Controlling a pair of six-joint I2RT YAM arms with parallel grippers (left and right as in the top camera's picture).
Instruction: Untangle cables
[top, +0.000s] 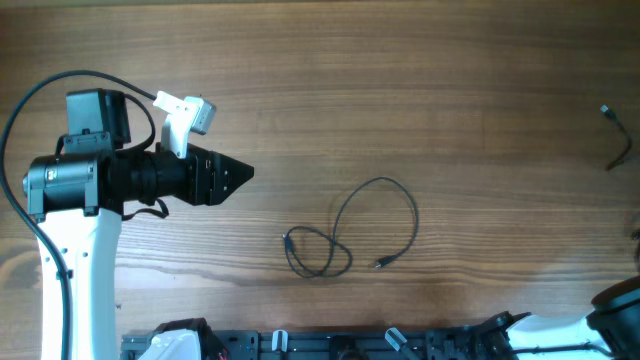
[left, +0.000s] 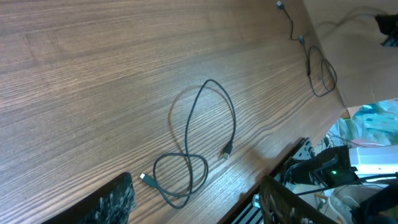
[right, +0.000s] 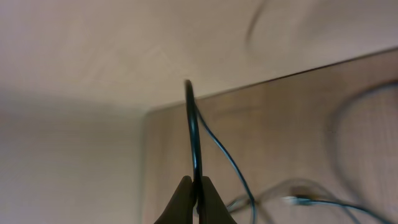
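Fingers on the right (right: 184, 200) are pinched together on 1 thin cable (right: 194, 124) at far right, fingers on the left (left: 115, 199) apart and empty; we judge the cables separated, though the 2nd cable (left: 234, 124), mid-surface (top: 300, 80), shows 1 crossed loop left to open.

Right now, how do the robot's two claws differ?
The left gripper stands open and empty; the right gripper is shut on a thin dark cable. The left gripper looks across the table at a looped cable lying untouched; the right gripper's cable rises straight from its pinch. Both are dark and two-fingered.
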